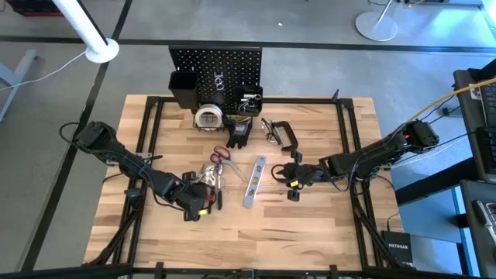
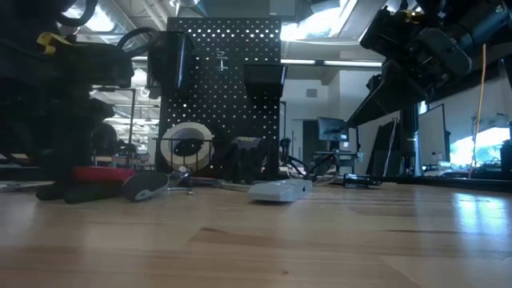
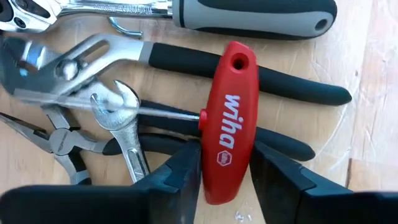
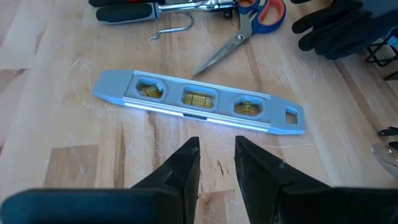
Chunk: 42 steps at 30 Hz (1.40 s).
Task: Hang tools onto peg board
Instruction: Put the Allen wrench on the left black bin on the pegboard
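Observation:
A pile of hand tools lies left of the table's middle: a red T-handle key (image 3: 227, 118), black-handled pliers (image 3: 273, 81), a silver wrench (image 3: 121, 118) and a grey-and-black-handled tool (image 3: 249, 15). My left gripper (image 1: 203, 200) is down on this pile, shut on the red handle. The silver level bar (image 4: 199, 101) lies flat at mid-table. My right gripper (image 4: 217, 162) hovers just short of it, open, nothing between its fingers. The peg board (image 1: 215, 66) stands upright at the far edge. My left gripper pinches the red T-handle between its two fingers, one on each long side, near the handle's end (image 3: 225, 171). The fingers slant steeply down from above. The handle rests on the black plier handles, and its thin shaft (image 3: 161, 112) lies across the pile.
In front of the peg board sit a pale tape roll (image 1: 208, 118), black gloves (image 1: 240, 133) and a black C-clamp (image 1: 283, 136). Red-handled scissors (image 1: 222, 155) lie between the pile and the level. Bare wood stretches along the table's near side.

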{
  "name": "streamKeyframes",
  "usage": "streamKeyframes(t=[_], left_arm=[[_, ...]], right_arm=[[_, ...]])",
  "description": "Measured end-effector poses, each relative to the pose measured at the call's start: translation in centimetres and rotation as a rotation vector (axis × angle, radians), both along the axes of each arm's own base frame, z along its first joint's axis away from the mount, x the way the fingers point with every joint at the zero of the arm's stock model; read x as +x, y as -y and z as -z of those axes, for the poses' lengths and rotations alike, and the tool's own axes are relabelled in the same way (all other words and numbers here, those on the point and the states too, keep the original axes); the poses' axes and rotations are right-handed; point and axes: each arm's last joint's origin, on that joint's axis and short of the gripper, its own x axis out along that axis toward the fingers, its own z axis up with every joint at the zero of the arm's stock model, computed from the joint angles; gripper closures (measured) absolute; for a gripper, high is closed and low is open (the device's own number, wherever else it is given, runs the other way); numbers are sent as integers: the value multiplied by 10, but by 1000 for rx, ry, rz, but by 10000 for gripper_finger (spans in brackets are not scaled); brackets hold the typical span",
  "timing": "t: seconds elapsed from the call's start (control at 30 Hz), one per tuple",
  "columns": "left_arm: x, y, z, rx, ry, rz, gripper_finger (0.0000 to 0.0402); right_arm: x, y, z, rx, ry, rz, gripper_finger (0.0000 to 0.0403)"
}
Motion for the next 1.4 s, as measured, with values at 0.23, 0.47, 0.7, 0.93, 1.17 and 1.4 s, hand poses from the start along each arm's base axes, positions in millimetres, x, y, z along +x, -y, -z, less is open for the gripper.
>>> streamKeyframes(t=[0.23,0.47,0.7,0.93,1.17,1.4], left_arm=[[0,0,-1,-5,3,-7,322],[7,4,-20,-39,49,-12,311],[19,11,-54,-38,58,9,317],[27,15,-79,-35,83,43,316],[35,19,-103,-58,127,43,315],[52,10,-124,-73,223,44,314]], right_arm=[[0,0,0,0,1,0,302],[0,0,0,0,4,-1,302],[1,0,-1,-7,11,-9,302],[5,-3,-3,-8,47,-82,302],[26,-13,-8,-108,260,-351,278],[56,-24,-17,-415,453,-570,220]])
